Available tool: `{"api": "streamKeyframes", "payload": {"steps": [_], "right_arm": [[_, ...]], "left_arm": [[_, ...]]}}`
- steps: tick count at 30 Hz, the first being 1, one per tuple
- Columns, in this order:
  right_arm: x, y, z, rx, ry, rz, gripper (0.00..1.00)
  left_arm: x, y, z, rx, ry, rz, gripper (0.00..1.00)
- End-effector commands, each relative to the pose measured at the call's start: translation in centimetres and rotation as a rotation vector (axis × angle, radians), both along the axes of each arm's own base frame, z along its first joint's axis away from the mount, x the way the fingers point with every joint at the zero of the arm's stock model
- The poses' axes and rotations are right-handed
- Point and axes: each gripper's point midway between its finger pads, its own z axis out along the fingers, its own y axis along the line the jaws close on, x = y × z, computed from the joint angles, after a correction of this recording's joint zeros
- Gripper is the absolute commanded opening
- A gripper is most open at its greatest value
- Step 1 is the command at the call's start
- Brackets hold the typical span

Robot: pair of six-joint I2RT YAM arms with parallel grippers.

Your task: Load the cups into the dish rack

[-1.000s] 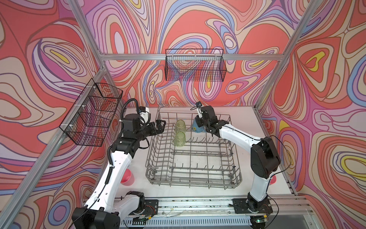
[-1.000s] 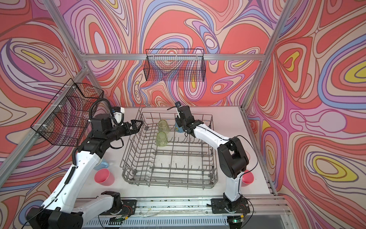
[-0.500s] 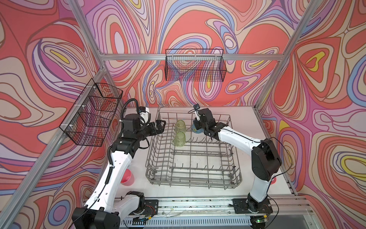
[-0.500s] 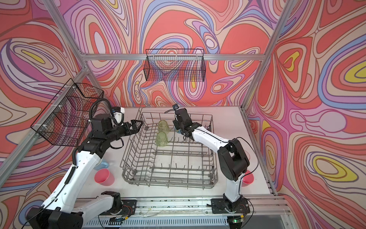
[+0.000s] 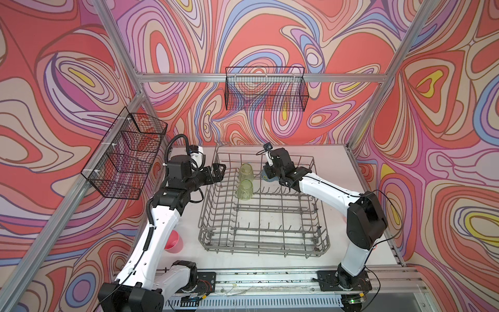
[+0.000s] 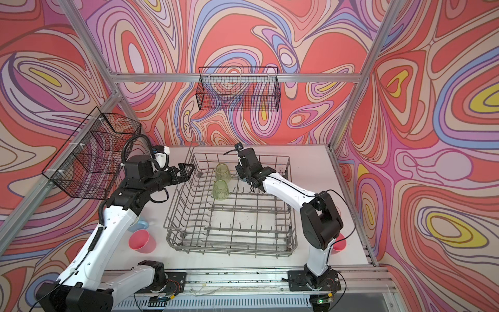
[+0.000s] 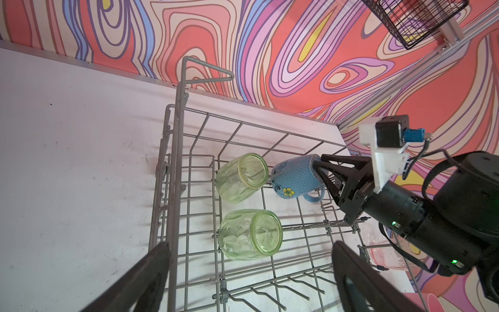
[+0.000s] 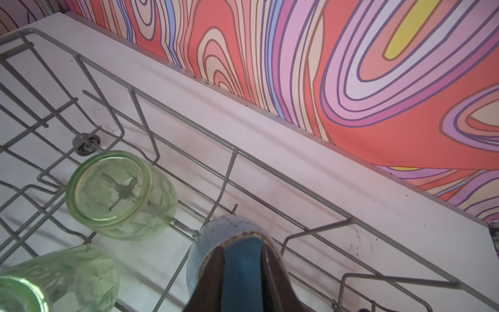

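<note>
The grey wire dish rack (image 5: pixel 264 251) (image 6: pixel 229 250) sits mid-table. Two yellow-green tumblers (image 5: pixel 246 172) (image 5: pixel 245 189) lie on tines in its far left part; the left wrist view shows them too (image 7: pixel 241 178) (image 7: pixel 249 235). My right gripper (image 5: pixel 272 173) (image 8: pixel 243 243) is slightly open, its fingertips inside the mouth of a blue flowered mug (image 7: pixel 294 178) (image 8: pixel 216 243). That mug is tilted on its side in the back row, close beside the far tumbler (image 8: pixel 121 194). My left gripper (image 5: pixel 220 173) (image 7: pixel 249 244) hangs open and empty over the rack's left rim (image 7: pixel 176 162).
On the table left of the rack stand an opaque pink cup (image 6: pixel 142 241) and a second blue mug (image 6: pixel 140 225). Another pink cup (image 6: pixel 339 243) stands behind the right arm, and a translucent pink tumbler (image 7: pixel 383 254) lies right of the rack. Black wire baskets (image 5: pixel 266 89) (image 5: pixel 127 156) hang on the walls.
My right gripper has carried the blue mug a little left, closer to the far tumbler. The left arm has stayed where it was.
</note>
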Motion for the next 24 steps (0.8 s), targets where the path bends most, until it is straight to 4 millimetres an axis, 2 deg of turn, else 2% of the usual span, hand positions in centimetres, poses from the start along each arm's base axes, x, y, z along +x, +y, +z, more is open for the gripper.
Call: {"api": "streamKeyframes", "payload": {"steps": [1, 10, 12, 19, 24], "right_arm": [[-0.9, 0.3, 1.0, 0.030, 0.018, 0.019, 0.26], [-0.8, 0.5, 1.3, 0.049, 0.017, 0.016, 0.26], [-1.0, 0.3, 3.0, 0.073, -0.015, 0.016, 0.27], [-1.3, 0.1, 6.0, 0.127, -0.061, 0.020, 0.27], [-1.5, 0.0, 7.1, 0.160, -0.068, 0.030, 0.28]], "left_arm": [[0.1, 0.2, -0.2, 0.019, -0.008, -0.001, 0.95], [0.1, 0.3, -0.3, 0.021, -0.006, 0.001, 0.95], [0.1, 0.3, -0.3, 0.022, -0.004, 0.002, 0.95], [0.2, 0.4, -0.5, 0.029, 0.001, 0.010, 0.95], [0.2, 0.6, -0.6, 0.032, 0.004, 0.018, 0.95]]}}
